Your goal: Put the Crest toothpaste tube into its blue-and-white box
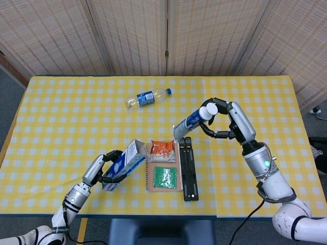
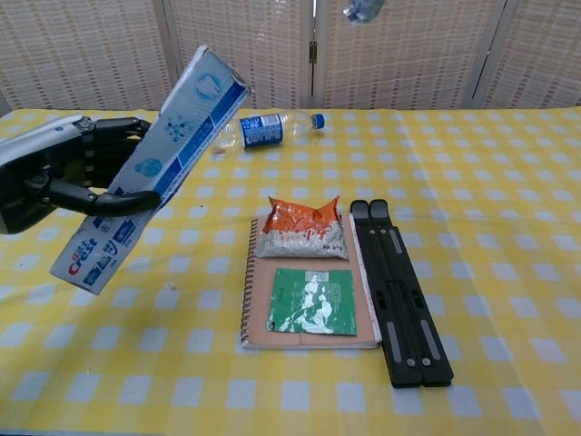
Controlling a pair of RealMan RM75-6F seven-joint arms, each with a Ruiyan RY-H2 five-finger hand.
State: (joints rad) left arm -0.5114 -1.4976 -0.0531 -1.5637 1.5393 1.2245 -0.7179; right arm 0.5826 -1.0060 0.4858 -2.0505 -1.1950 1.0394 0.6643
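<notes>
My left hand (image 1: pixel 107 167) (image 2: pixel 68 177) grips the blue-and-white Crest box (image 1: pixel 124 163) (image 2: pixel 150 168) around its middle and holds it tilted above the table, its upper end pointing up and to the right. My right hand (image 1: pixel 230 122) holds the toothpaste tube (image 1: pixel 191 121) raised above the table's middle, white cap toward the hand and flat tail pointing left and down. In the chest view only the tube's tail (image 2: pixel 357 9) shows at the top edge, and the right hand is out of frame. Tube and box are well apart.
A spiral notebook (image 1: pixel 162 178) (image 2: pixel 313 327) lies at the centre front with an orange snack bag (image 1: pixel 163 150) (image 2: pixel 302 227) and a green packet (image 1: pixel 164 176) (image 2: pixel 311 301) on it. A black folding stand (image 1: pixel 187 167) (image 2: pixel 397 291) lies beside it. A water bottle (image 1: pixel 147 97) (image 2: pixel 263 127) lies further back.
</notes>
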